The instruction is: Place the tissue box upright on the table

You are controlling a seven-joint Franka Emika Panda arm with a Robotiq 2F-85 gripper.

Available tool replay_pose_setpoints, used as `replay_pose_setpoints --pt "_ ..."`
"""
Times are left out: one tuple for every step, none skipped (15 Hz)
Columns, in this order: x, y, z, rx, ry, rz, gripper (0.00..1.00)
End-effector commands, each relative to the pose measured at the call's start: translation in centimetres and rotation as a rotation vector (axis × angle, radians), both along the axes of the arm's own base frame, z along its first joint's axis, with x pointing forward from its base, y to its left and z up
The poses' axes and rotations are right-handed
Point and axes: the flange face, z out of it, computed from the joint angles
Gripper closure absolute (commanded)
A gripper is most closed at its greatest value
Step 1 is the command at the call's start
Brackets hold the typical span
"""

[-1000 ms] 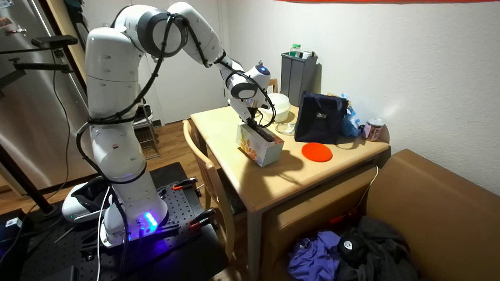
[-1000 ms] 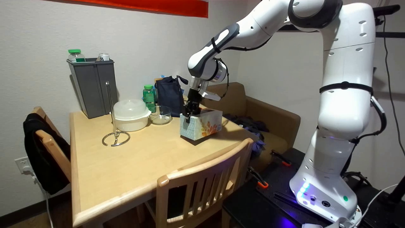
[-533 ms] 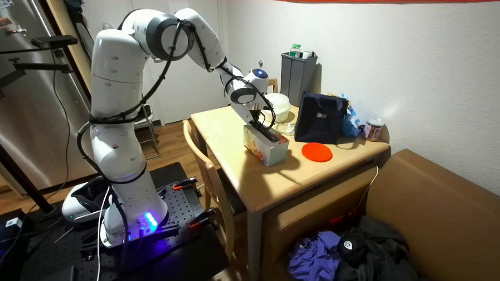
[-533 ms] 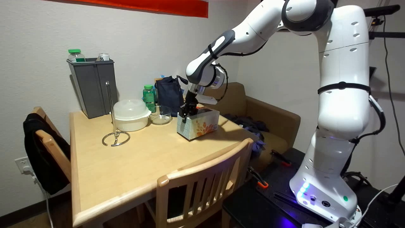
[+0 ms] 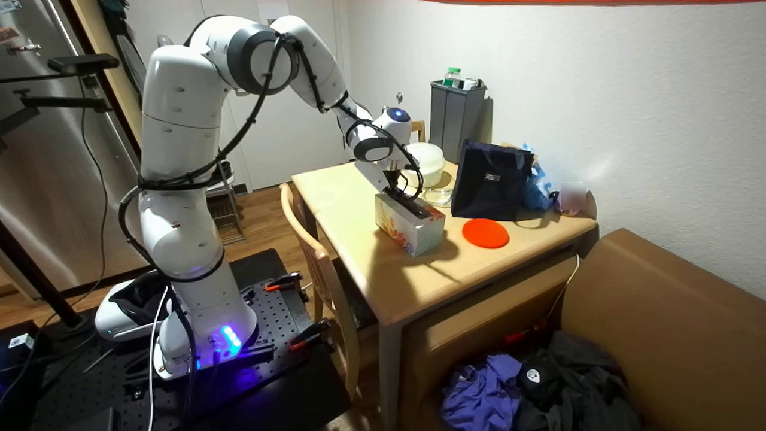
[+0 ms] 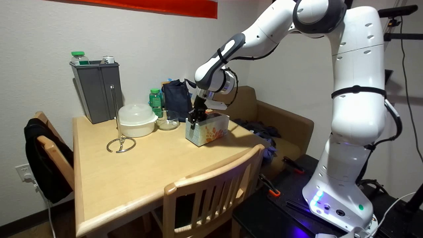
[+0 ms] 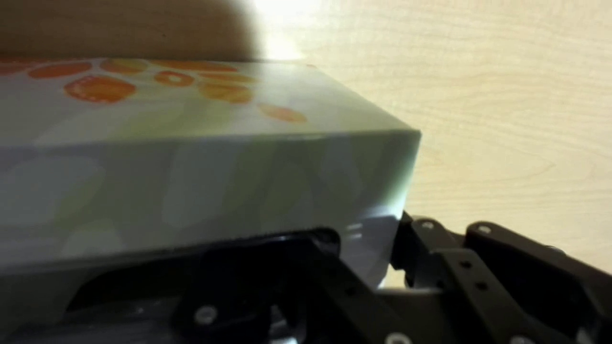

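Note:
The tissue box, pale with orange leaf prints, stands upright with its dark slot facing up. It shows in both exterior views and appears to rest on the light wooden table. My gripper comes down on one end of the box. In the wrist view my gripper has one finger inside the slot and the other outside, against the end wall, so it is shut on that wall. The box fills the left of the wrist view. The fingertips are partly hidden by the box.
A dark blue bag, a red disc, a glass bowl, a white lidded container and a metal stand are on the table. A tall grey bin stands behind. A wooden chair stands at the near side.
The box was tilted and raised off the table a second ago. It has come down level onto the table and shifted slightly, with my gripper lowering along with it.

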Motion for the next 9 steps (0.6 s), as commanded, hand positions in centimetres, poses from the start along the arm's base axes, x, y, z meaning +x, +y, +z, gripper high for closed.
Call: replay_pose_setpoints --pt "-2.6 -0.1 3.0 -0.057 0.008 0.037 0.66" --pt "-3.3 -0.2 3.9 -0.076 0.002 0.042 0.58" --pt "-3.9 -0.2 4.7 -0.094 -0.001 0.047 0.51" --pt "-4.6 -0.3 5.7 -0.115 -0.006 0.049 0.44" --pt "-5.3 -0.2 6.7 -0.135 -0.007 0.051 0.35" --pt "-6.0 -0.1 7.8 -0.156 -0.010 0.054 0.28" --pt "-6.4 0.0 8.6 -0.169 -0.011 0.060 0.20" --pt "-6.8 0.1 9.3 -0.186 -0.007 0.063 0.14" --pt "-7.0 0.2 9.7 -0.196 -0.001 0.071 0.06"
